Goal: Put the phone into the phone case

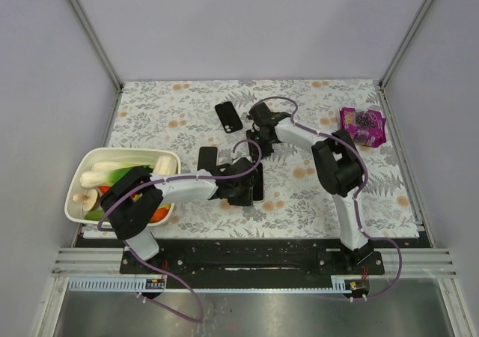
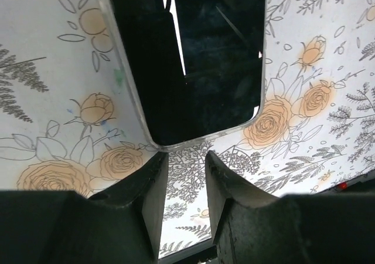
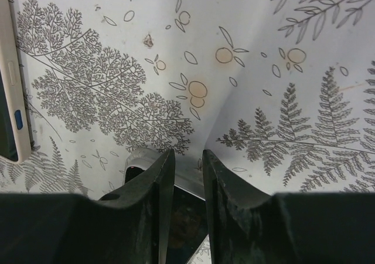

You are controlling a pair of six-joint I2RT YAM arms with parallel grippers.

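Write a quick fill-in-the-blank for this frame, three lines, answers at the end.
1. The white bin at the table's left side holds ____.
2. The packet near the table's right edge is ____ in colour.
3. In the left wrist view, a rounded ____ of the black phone lies just ahead of the left pincer.

Missing words: vegetables; purple; corner.
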